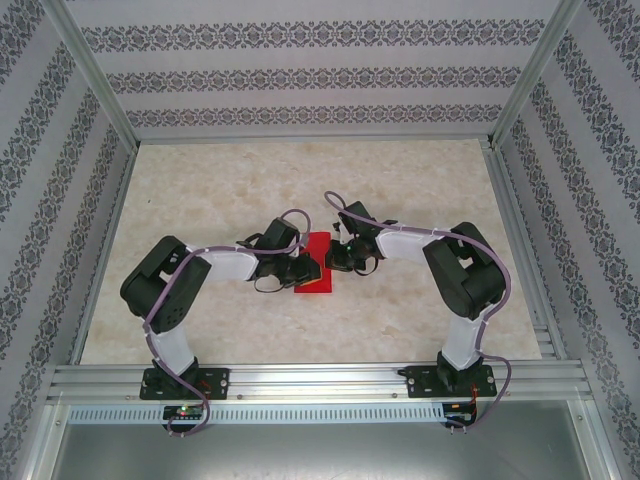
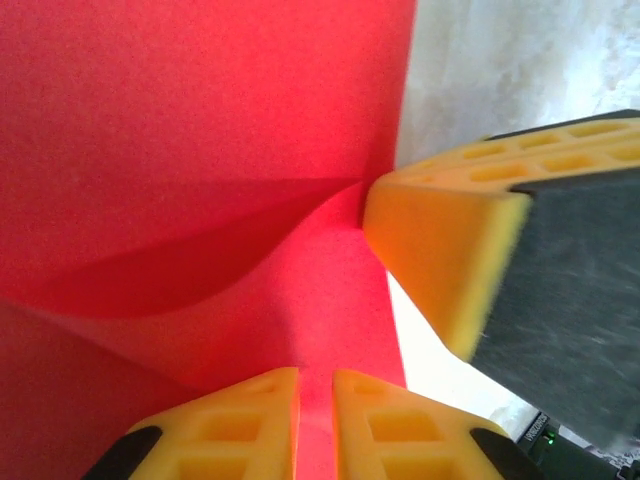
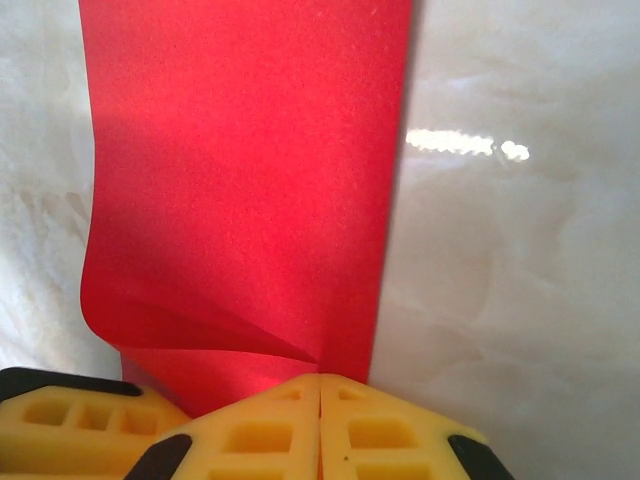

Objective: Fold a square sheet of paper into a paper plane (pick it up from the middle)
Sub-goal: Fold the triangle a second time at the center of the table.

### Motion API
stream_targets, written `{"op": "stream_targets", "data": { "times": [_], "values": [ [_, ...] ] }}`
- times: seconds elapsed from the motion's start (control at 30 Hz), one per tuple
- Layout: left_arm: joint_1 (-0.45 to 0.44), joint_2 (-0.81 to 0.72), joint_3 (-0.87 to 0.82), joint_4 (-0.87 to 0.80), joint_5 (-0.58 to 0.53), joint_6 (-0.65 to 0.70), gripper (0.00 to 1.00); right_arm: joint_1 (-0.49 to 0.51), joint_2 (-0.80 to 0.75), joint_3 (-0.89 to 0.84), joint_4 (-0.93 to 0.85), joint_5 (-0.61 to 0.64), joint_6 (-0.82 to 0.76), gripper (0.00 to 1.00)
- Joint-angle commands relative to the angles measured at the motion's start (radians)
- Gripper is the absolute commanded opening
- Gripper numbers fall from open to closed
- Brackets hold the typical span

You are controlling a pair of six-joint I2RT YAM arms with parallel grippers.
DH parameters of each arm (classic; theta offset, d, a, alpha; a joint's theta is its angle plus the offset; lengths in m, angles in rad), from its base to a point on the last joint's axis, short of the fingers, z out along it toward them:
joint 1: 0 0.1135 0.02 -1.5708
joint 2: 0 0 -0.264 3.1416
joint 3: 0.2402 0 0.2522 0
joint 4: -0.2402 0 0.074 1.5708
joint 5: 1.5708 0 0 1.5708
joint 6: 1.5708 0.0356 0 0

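Showing the left arm base (image 1: 185,381) and the right arm base (image 1: 450,380) bolted to the aluminium rail (image 1: 320,372) along the bottom of the top view. Reaching up and inward from each base, converging at frame centre.

Holding the left gripper (image 2: 316,410) nearly closed at the bottom edge of the left wrist view, yellow fingertips standing a thin slit apart with red showing in the slit; actual grip on the paper not determinable.

Pressing the right gripper (image 3: 320,400) fully together at bottom centre of the right wrist view, pinching the edge of the square sheet of paper (image 3: 250,180) where a raised curl is converging on the fingertips. Entering the left wrist view from the right with that same yellow tip, touching the sheet's right edge at mid-height, a shadowed crease fanning leftward from the contact.

Presenting the sheet in the top view as a narrow red rectangle at frame centre, long side running top to bottom, lying on the marble-patterned table (image 1: 200,190) between the two grippers.

Continuing as bare tabletop toward the upper frame, ending at patterned wallpaper panels (image 1: 300,80) across the top and both sides.
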Motion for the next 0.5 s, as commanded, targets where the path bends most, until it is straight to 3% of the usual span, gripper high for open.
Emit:
{"op": "stream_targets", "data": {
  "times": [0.0, 0.27, 0.47],
  "values": [
    [0.008, -0.071, 0.036, -0.043, -0.053, 0.026, 0.18, 0.007, 0.036, 0.006, -0.066, 0.045, -0.044, 0.07],
    [0.026, 0.007, 0.063, -0.025, -0.046, 0.020, 0.14, 0.008, 0.049, 0.007, -0.070, 0.046, -0.052, 0.07],
    [0.027, 0.047, 0.076, -0.094, -0.115, 0.041, 0.13, 0.007, 0.051, 0.006, -0.066, 0.040, -0.056, 0.06]
  ]
}}
